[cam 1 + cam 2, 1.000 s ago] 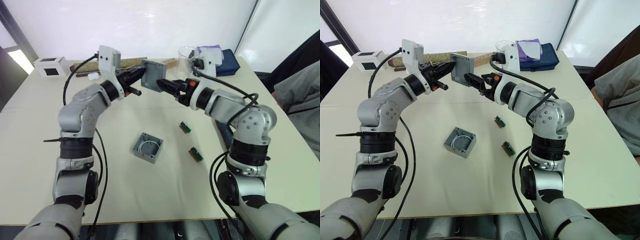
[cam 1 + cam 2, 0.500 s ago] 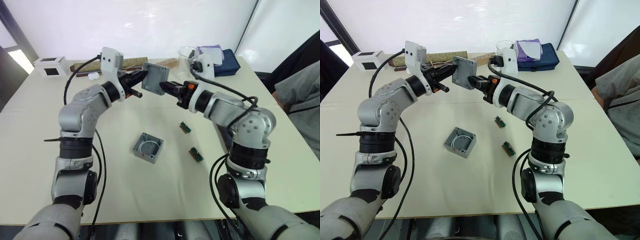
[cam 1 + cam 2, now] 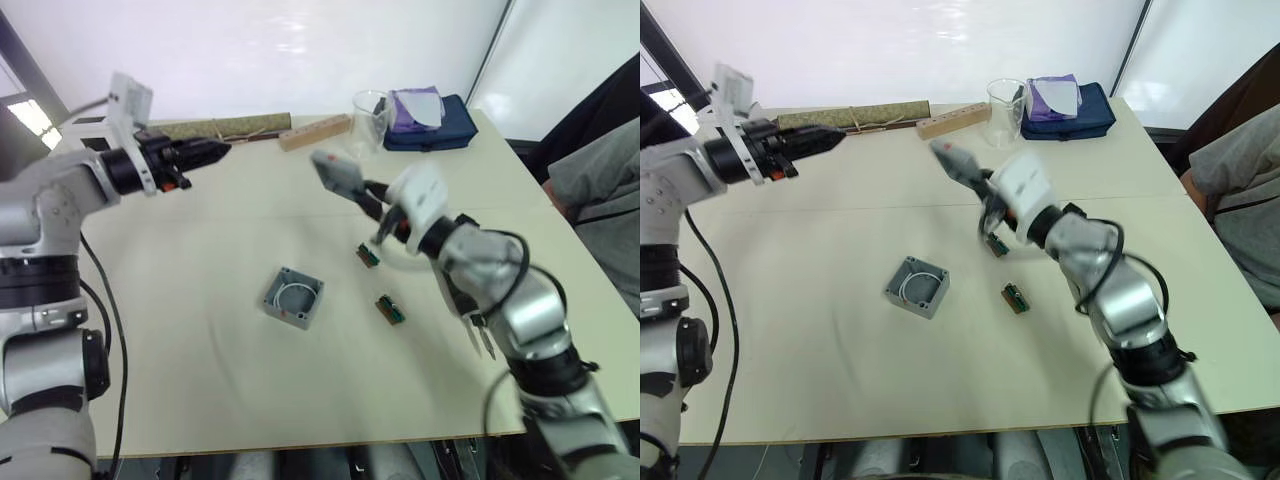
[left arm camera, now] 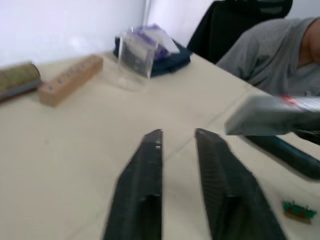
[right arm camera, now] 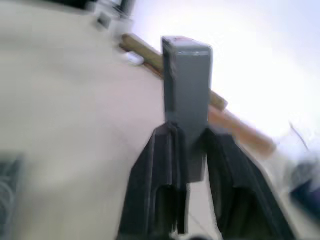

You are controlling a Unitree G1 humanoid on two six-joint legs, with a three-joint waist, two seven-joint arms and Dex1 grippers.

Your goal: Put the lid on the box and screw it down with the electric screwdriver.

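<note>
Grey and thin, the square plastic lid is now pinched edge-on in the right gripper alone: a second ago both grippers held it between them, but the left gripper has let go and swung well away, its fingers slightly parted around nothing. By my reading the handover is done and the lid is free for placing. The small square grey plastic box sits open on the table below and to the left of the right gripper, a white wire ring inside it.
</note>
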